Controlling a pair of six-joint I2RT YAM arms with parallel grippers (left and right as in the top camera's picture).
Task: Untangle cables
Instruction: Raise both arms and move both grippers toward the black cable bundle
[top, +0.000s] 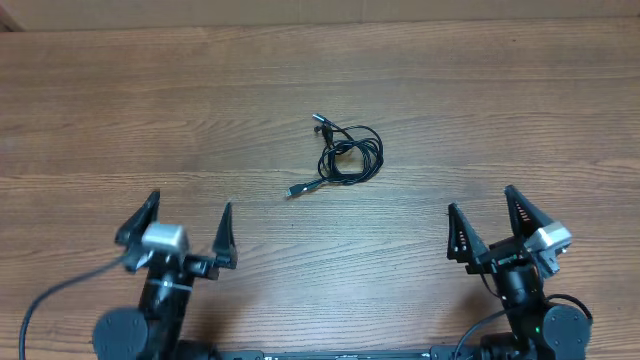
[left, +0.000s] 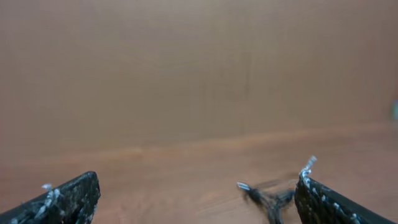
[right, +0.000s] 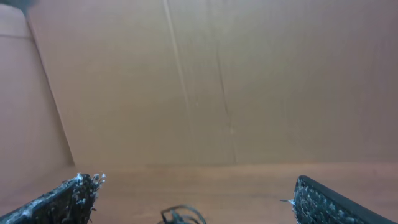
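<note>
Overhead view first, working across from my left: the left gripper sits low at about 7 o'clock on the table. Its arm is folded back over its base at the near edge, and its fingers aim roughly toward 12 o'clock. Its jaws are spread wide with nothing between them. A thicker black lead loops off that arm toward 8 o'clock. Moving right, the cables lie in one small tangled coil on the bare wood just past the table's middle, toward 12 o'clock, well apart from both grippers. One plug end trails out of the coil toward 7 o'clock and another pokes out toward 11 o'clock. I cannot tell from up here how many cords are in the knot. Further right, the right gripper sits at about 5 o'clock, arm tucked over its base, fingers leaning toward 11 o'clock, jaws likewise wide and empty. Left wrist view: the fingers frame the bottom corners, and the coil shows blurred at about 5 o'clock, close beside the right-hand finger in the picture. Right wrist view: the fingers sit far apart at the bottom corners, the coil barely peeks in at 6 o'clock, and a brown wall stands behind.
</note>
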